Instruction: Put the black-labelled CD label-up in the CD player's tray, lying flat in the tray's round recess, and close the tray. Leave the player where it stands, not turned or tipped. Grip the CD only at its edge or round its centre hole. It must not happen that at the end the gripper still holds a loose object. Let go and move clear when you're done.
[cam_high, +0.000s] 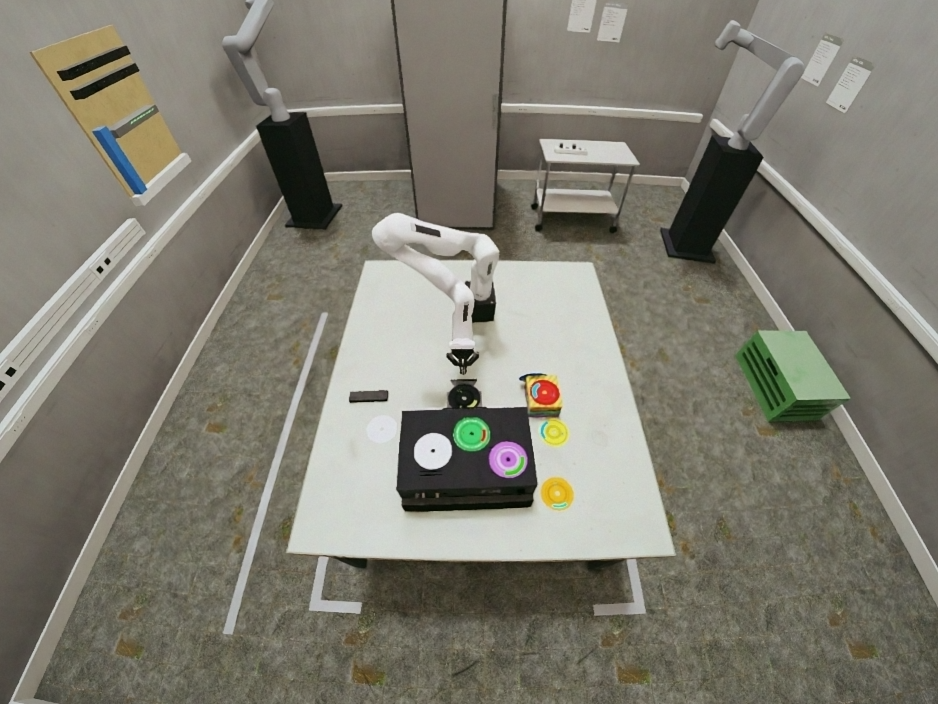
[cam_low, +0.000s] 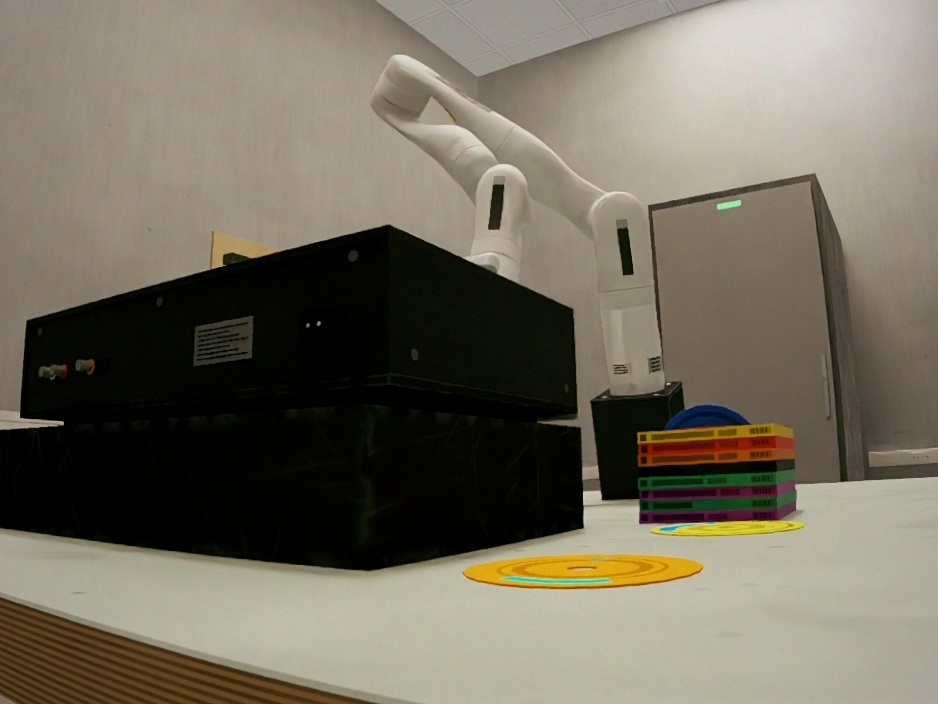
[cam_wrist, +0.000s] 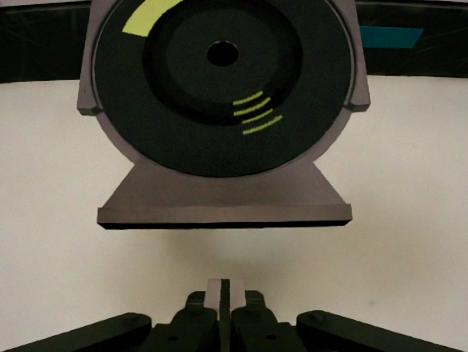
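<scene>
The black-labelled CD (cam_high: 456, 399) (cam_wrist: 200, 147) lies label-up, looking flat in the round recess of the extended tray (cam_high: 463, 381) (cam_wrist: 225, 194). Its yellow-green marks face up. The tray sticks out of the black CD player (cam_high: 463, 481) (cam_low: 484, 333), on the side facing the arm's base. My gripper (cam_high: 463, 372) (cam_wrist: 226, 303) is shut with nothing between its fingertips. It is in front of the tray's flared front lip, with a gap to it in the wrist view. In the exterior view the player hides the gripper, the tray and this CD.
White (cam_high: 432, 459), green (cam_high: 459, 434) and purple (cam_high: 496, 459) CDs lie on the player. A case stack (cam_high: 544, 409) (cam_low: 716, 478) carrying a red CD, yellow (cam_high: 553, 441) and orange (cam_high: 556, 484) CDs, a clear disc (cam_high: 381, 428) and a dark remote (cam_high: 368, 396) are nearby.
</scene>
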